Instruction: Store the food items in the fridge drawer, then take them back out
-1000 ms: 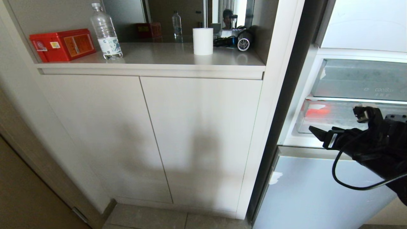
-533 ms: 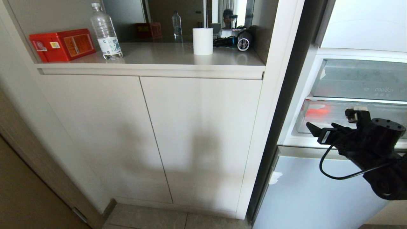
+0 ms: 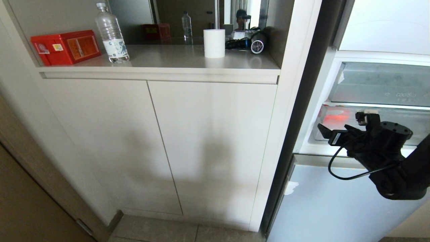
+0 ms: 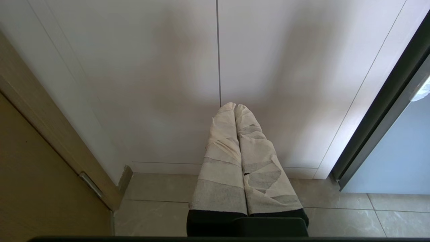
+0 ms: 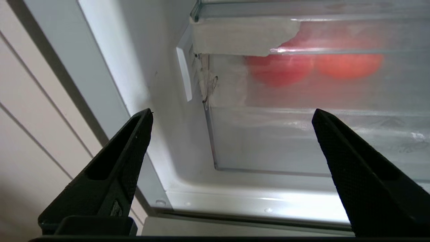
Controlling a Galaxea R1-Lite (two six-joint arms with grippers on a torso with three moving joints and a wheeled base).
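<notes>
The fridge drawer [image 3: 416,122] of frosted clear plastic sits pushed in at the bottom of the open fridge compartment. Two red rounded food items [image 5: 278,69] [image 5: 349,64] show blurred through its front wall [image 5: 285,141], below a lip with white tape [image 5: 242,37]. From the head view, one red food item [image 3: 334,119] glows at the drawer's left end. My right gripper [image 3: 337,129] hovers in front of the drawer's left part, a little lower than it. This right gripper [image 5: 232,112] is open wide and holds nothing. My left gripper [image 4: 235,107], wrapped in pale tape, is shut and parked facing the cabinet doors.
A clear bin with lettering [image 3: 386,84] sits above the drawer. The blue-grey lower fridge door [image 3: 329,201] is below my right arm. Left of the fridge stands a white cabinet [image 3: 211,144]; its counter holds a red box [image 3: 65,47], a water bottle [image 3: 111,33], a paper roll [image 3: 214,43] and a hair dryer [image 3: 253,43].
My right arm has swung left, bringing the gripper in front of the drawer's left end. The left arm and the drawer have not moved.
</notes>
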